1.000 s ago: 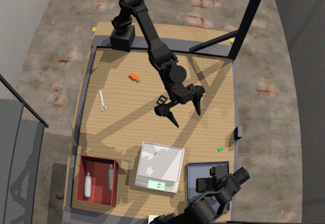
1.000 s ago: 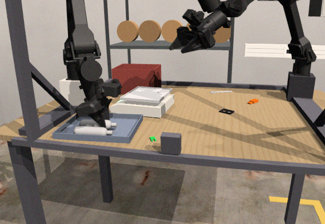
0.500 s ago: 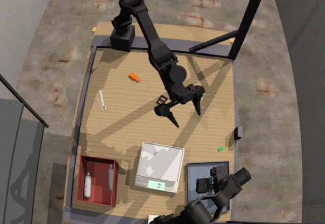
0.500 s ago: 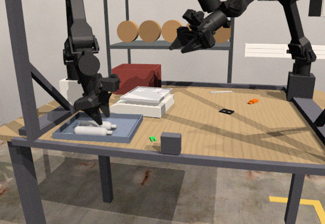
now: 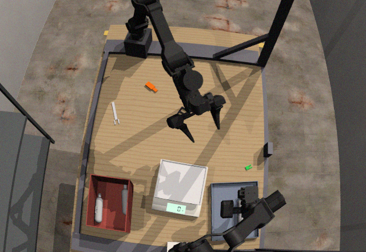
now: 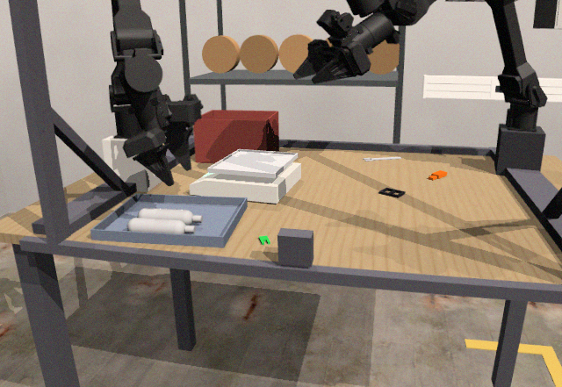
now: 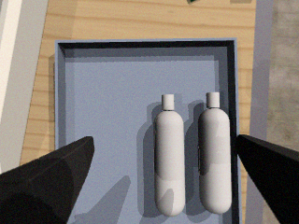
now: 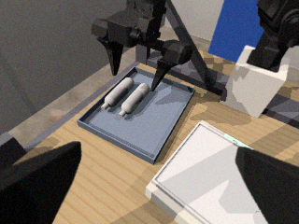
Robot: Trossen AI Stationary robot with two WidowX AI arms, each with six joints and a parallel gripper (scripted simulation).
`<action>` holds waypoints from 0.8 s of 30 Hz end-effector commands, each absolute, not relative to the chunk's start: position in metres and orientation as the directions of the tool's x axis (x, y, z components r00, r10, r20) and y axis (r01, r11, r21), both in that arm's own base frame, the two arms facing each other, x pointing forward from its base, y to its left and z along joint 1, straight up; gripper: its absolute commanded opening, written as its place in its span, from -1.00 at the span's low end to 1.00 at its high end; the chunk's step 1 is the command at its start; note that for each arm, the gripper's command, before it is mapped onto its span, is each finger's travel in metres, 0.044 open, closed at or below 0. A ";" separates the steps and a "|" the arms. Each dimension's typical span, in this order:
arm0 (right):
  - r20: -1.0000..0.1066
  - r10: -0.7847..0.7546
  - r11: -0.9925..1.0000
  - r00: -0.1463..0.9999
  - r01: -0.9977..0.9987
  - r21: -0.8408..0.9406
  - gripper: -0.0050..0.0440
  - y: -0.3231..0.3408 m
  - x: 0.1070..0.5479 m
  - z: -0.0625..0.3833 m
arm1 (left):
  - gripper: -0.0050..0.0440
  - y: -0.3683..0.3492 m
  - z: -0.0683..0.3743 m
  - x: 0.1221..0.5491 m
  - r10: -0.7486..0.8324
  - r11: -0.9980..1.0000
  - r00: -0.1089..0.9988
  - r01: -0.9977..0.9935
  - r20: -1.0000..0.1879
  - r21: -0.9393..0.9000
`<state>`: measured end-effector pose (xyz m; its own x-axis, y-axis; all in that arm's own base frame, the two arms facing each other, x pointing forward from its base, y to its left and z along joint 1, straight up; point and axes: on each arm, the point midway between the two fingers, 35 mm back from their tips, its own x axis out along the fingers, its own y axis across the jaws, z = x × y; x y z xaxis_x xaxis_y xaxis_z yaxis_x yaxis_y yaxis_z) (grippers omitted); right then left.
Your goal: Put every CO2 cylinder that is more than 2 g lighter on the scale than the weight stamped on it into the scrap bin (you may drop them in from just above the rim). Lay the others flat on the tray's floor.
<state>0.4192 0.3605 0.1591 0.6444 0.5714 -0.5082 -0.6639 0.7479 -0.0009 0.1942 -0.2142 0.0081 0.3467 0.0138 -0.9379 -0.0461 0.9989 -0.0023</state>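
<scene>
Two white CO2 cylinders lie flat, side by side, in the blue tray [image 5: 218, 191] [image 7: 103, 93] [image 8: 154, 126]: the inner cylinder [image 6: 165, 216] [image 7: 169, 154] [image 8: 135, 99] and the outer cylinder [image 6: 156, 226] [image 7: 215, 159] [image 8: 119, 93] along the wall. My left gripper [image 6: 178, 175] [image 8: 133, 82] is open and empty above them. The red scrap bin [image 5: 114, 208] [image 6: 235, 133] holds a left cylinder [image 5: 99, 209] and a right cylinder [image 5: 124, 199]. The scale [image 5: 183, 184] [image 6: 245, 188] [image 8: 201, 177] is bare and reads 0. My right gripper [image 5: 206, 135] [image 6: 305, 79] [image 8: 160, 151] is open and empty, high above the table. Weight stamps are unreadable.
A green clip [image 5: 248, 167] [image 6: 263, 240] lies beyond the tray. An orange piece [image 5: 150, 86] [image 6: 438, 175], a white fork-ended tool [image 5: 114, 112] and a black frame [image 6: 392, 192] lie elsewhere. A white box [image 8: 257, 89] stands near the tray. A grey block [image 6: 295, 247] sits on the table edge.
</scene>
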 end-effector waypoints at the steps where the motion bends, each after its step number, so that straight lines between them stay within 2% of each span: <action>1: -0.428 0.551 0.792 0.717 -0.610 -0.001 1.00 0.321 0.426 0.206 | 1.00 -0.201 0.033 0.202 0.003 0.999 0.424 -0.042 -0.905 -0.016; 11: -0.233 0.372 0.924 0.899 -0.383 -0.002 1.00 0.168 0.414 0.285 | 1.00 -0.145 0.120 0.233 -0.004 0.999 0.704 -0.023 -0.710 -0.028; 14: -0.212 0.348 0.934 0.913 -0.357 -0.002 1.00 0.153 0.410 0.291 | 1.00 -0.140 0.128 0.236 -0.004 0.999 0.727 -0.021 -0.687 -0.028; 24: -0.004 0.095 0.996 0.996 -0.094 0.002 1.00 0.032 0.342 0.326 | 1.00 -0.076 0.218 0.269 -0.004 1.000 0.925 -0.007 -0.381 -0.027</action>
